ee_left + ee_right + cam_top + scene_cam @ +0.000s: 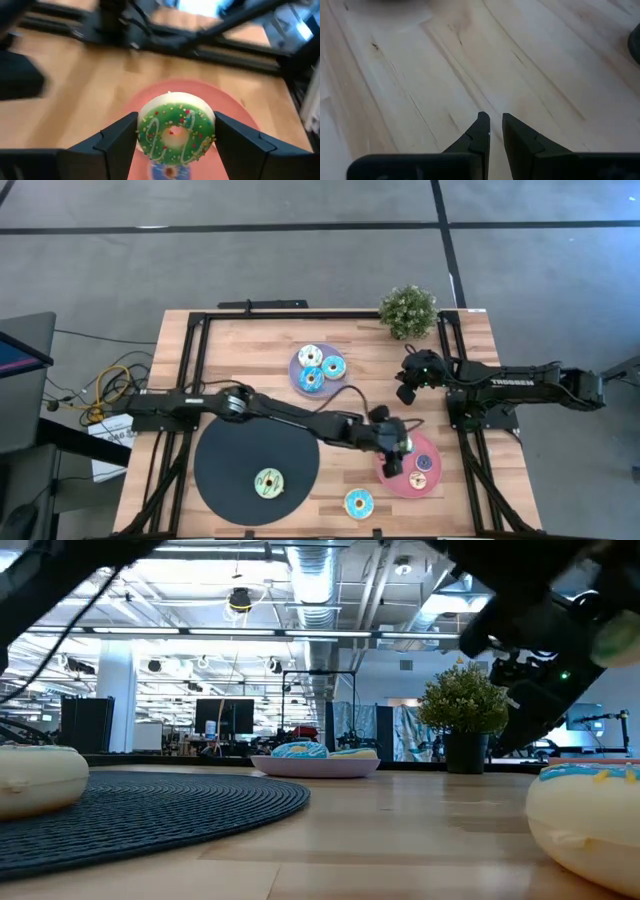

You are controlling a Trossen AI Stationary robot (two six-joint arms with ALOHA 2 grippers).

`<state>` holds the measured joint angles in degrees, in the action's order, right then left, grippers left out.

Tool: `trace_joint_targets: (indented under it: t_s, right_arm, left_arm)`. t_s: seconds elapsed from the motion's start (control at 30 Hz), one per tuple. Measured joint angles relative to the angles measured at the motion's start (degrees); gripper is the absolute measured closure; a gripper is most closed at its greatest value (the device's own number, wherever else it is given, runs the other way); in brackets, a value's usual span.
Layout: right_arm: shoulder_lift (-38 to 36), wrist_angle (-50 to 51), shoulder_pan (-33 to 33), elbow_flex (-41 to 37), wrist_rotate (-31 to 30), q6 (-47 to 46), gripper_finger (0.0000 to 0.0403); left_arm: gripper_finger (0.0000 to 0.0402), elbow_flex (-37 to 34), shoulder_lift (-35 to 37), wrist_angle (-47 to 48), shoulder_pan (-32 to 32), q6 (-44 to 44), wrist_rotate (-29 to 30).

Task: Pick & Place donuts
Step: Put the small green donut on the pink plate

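My left gripper (393, 456) reaches across the table over the pink plate (436, 482) and is shut on a green-iced donut (175, 132) with sprinkles. A small purple donut (423, 463) lies on that plate. Three donuts (318, 366) lie on the lavender plate (296, 383). One donut (268, 482) lies on the black plate (230, 450). A blue-iced donut (358, 503) lies on the table near the front edge. My right gripper (407, 387) is shut and empty, low over bare wood (492, 125) at the right, near the plant. My left gripper pinches the green donut between its two fingers, one finger (122, 137) on each side of the outer rim (141, 131). The donut sits iced side toward the wrist camera, over the pink plate (235, 107). It is held clear of the plate.
A potted plant (407, 310) stands at the far edge, right of centre. A black frame (195, 350) runs round the table. In the low view the blue-iced donut (590, 820) is close at right and the black plate's donut (35, 775) at left.
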<state>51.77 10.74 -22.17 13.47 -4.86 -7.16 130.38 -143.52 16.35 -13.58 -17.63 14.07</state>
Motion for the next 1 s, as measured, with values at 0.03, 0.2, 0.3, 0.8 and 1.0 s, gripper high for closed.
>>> trace_joint_targets:
  t_s: [0.03, 0.2, 0.3, 0.8, 1.0]
  right_arm:
    - [0.0, 0.0, -0.13, 0.0, 0.0, 0.0, 0.0361]
    - [-0.02, 0.0, -0.07, 0.0, 0.04, 0.0, 0.0361]
    - [0.0, 0.0, -0.07, 0.0, 0.02, 0.0, 0.0361]
    - [0.0, 1.25, -0.06, 0.0, 0.25, -2.95, 0.0361]
    - [0.0, 1.57, -0.05, 0.0, 0.37, -2.95, 0.0361]
  left_arm:
    - [0.0162, 4.13, -2.21, 3.59, -0.02, -0.06, -1.33]
    - [0.0162, -0.52, -2.67, 2.06, -0.19, -6.18, -7.22]
    - [0.0162, -0.55, -1.91, 4.71, -1.0, -8.3, -6.7]
    - [0.0162, -2.44, -5.3, 1.45, -4.12, -5.52, -2.24]
    - [0.0162, -2.39, -5.77, 0.64, -3.33, -7.06, -4.27]
